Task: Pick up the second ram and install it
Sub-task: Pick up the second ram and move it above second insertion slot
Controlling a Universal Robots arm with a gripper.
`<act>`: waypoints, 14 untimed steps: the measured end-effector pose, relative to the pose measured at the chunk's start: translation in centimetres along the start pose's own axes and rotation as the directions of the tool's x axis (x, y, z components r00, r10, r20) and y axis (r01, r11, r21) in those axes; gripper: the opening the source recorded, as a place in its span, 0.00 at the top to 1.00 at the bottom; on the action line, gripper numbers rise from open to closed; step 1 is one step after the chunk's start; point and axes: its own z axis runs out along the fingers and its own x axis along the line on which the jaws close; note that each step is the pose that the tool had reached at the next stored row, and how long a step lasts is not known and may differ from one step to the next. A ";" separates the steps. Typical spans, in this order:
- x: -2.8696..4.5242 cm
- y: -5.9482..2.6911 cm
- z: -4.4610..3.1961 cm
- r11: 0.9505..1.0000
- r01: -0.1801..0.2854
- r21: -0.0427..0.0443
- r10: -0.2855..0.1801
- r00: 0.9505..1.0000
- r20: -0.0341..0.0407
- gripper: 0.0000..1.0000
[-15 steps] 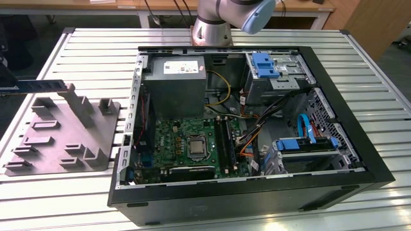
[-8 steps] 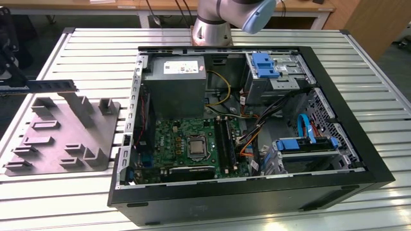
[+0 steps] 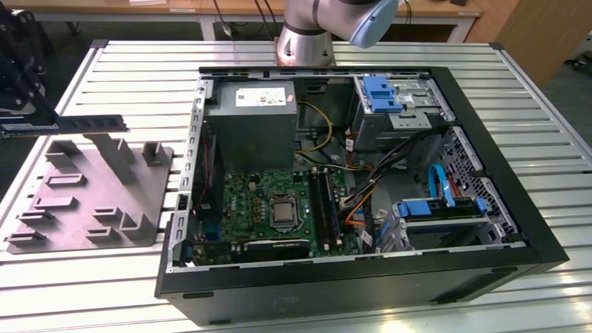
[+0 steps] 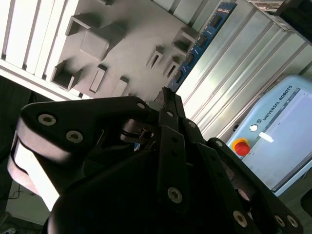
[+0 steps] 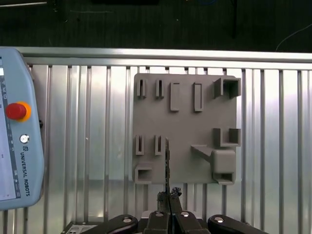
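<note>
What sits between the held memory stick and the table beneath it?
The grey fixture: in the first wrist view, the held memory stick hangs over its plate.

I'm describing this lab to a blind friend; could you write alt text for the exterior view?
A black gripper holds the second ram level in the air over a grey plastic fixture at the exterior view's left. Beside it, on the slatted metal table, lies an open computer case showing its green motherboard.

second ram [image 3: 79,125] over fixture [image 3: 55,208], tallest post [image 3: 113,152] close beneath | open air across to case wall [image 3: 191,152] | case open upward | memory slots [image 3: 324,201] hemmed by power-supply box [image 3: 251,132], cables [image 3: 359,201] | bare slatted table [image 3: 93,291] around fixture
</note>
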 end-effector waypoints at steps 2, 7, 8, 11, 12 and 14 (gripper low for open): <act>0.02 -0.42 -0.01 1.000 0.000 0.000 0.000 1.000 0.000 0.89; 0.10 -1.52 -0.03 1.000 0.000 0.000 0.000 1.000 0.000 0.89; 0.12 -1.74 -0.03 1.000 0.000 0.000 0.000 1.000 0.000 0.89; 0.16 -2.48 -0.05 1.000 -0.001 0.000 0.001 1.000 0.000 0.89; 0.18 -2.76 -0.05 1.000 -0.001 0.000 0.001 1.000 0.000 0.89; 0.20 -3.28 -0.05 1.000 -0.001 0.000 0.001 1.000 0.000 0.89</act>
